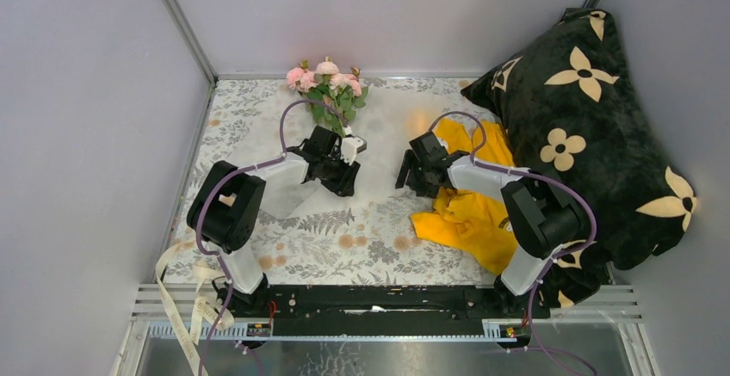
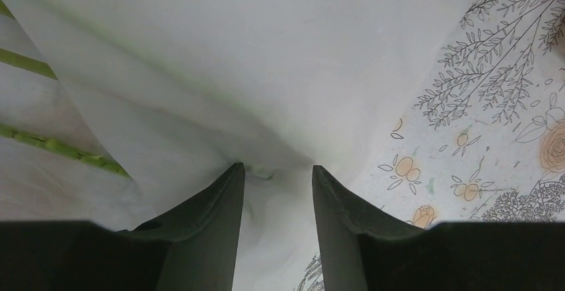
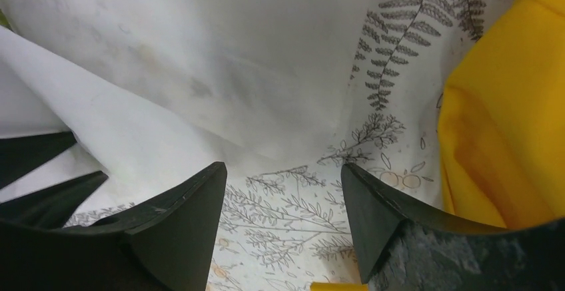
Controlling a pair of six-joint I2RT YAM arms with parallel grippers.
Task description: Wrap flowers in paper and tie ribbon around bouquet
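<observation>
The flowers (image 1: pixel 325 79) lie at the back of the table, pink heads far, green stems (image 2: pixel 60 148) running toward the arms. The paper (image 1: pixel 383 182) is spread under them, and one flap (image 2: pixel 266 51) is folded over the stems. My left gripper (image 1: pixel 349 154) sits at the stem ends, its jaws (image 2: pixel 274 169) part open over the paper with green showing through. My right gripper (image 1: pixel 406 174) stands just right of it, open (image 3: pixel 283 171) over bare tablecloth beside the paper's edge (image 3: pixel 200 51). The ribbon (image 1: pixel 176 307) hangs off the near left corner.
A yellow garment (image 1: pixel 469 217) lies right of the right gripper, close to its right finger (image 3: pixel 506 124). A big black pillow (image 1: pixel 594 118) with cream flower shapes fills the right side. Grey walls close in the left and back. The left gripper's fingers (image 3: pixel 40 171) show in the right wrist view.
</observation>
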